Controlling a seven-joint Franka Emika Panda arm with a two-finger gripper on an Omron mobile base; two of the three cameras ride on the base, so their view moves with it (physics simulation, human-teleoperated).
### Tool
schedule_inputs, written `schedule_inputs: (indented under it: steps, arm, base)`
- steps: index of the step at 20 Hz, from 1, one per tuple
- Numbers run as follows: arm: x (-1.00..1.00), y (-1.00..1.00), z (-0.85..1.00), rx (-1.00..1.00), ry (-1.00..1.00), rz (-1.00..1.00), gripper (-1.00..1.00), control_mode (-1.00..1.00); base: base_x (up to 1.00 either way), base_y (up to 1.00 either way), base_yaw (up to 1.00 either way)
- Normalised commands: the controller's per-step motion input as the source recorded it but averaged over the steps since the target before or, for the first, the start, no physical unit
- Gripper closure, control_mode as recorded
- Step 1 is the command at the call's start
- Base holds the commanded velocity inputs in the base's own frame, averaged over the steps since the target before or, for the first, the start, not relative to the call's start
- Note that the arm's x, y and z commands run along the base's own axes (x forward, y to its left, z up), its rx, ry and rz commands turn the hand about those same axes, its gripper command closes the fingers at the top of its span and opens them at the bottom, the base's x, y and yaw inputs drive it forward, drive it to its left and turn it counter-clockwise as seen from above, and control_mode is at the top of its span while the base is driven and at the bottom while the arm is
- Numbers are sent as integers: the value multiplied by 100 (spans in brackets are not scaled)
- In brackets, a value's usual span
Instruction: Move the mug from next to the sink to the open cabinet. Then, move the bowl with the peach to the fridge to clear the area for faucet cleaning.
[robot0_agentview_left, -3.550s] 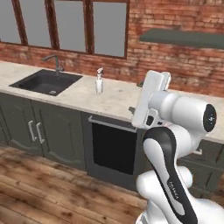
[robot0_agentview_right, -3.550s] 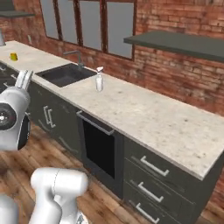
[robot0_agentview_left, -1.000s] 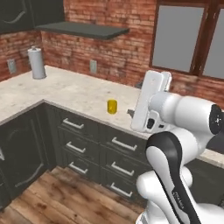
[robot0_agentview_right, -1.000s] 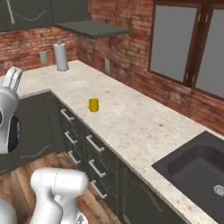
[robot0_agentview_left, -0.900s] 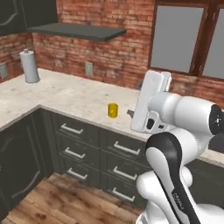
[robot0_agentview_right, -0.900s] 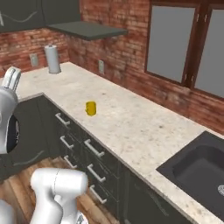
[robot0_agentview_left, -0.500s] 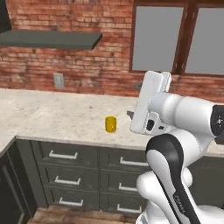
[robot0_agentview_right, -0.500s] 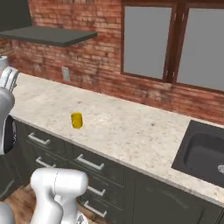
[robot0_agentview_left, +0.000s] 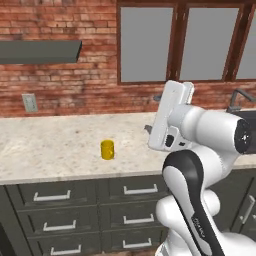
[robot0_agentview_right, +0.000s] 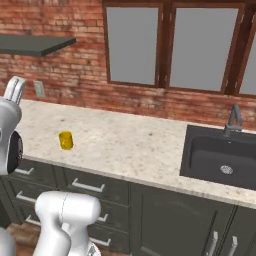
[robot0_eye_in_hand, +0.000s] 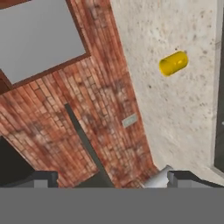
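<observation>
Brick wall (robot0_agentview_left: 75, 95) runs behind the whole run, with a three-pane window (robot0_agentview_right: 170, 45) above it. Speckled stone counter (robot0_agentview_right: 125, 140) spans both base views, dark drawer fronts (robot0_agentview_left: 60, 210) below.

Dark wall shelf (robot0_agentview_left: 37, 50) sits upper left, a wall outlet (robot0_agentview_left: 29, 102) on the brick under it. In the hand view the same shelf shows as a dark diagonal bar and the outlet as a small grey plate; that view is rolled hard.

Sink (robot0_agentview_right: 222, 155), matte black, is set into the counter on the right of the right base view, with a steel drain (robot0_agentview_right: 226, 170) in the basin. Faucet (robot0_agentview_right: 233, 120) stands at its back edge, against the brick.

Arm is folded up in front of the counter, hand raised well above the surface.

Gripper (robot0_eye_in_hand: 109, 177): two dark fingertips at the bottom of the hand view, spread wide, nothing between them.

Mug (robot0_agentview_left: 107, 149), small and yellow, stands upright on the bare counter, well left of the sink and nearer the front edge than the wall. It is well apart from the gripper. Handle can't be made out.
</observation>
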Motion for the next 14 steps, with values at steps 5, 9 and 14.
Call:
schedule_inputs:
  steps: [5, 9, 14]
  arm:
    - [0, 0, 0, 0, 0, 0, -100, 100]
    - [0, 0, 0, 0, 0, 0, -100, 100]
    - [0, 0, 0, 0, 0, 0, -100, 100]
  base:
    - [0, 28, -19]
    - [0, 22, -25]
    - [-45, 7, -1]
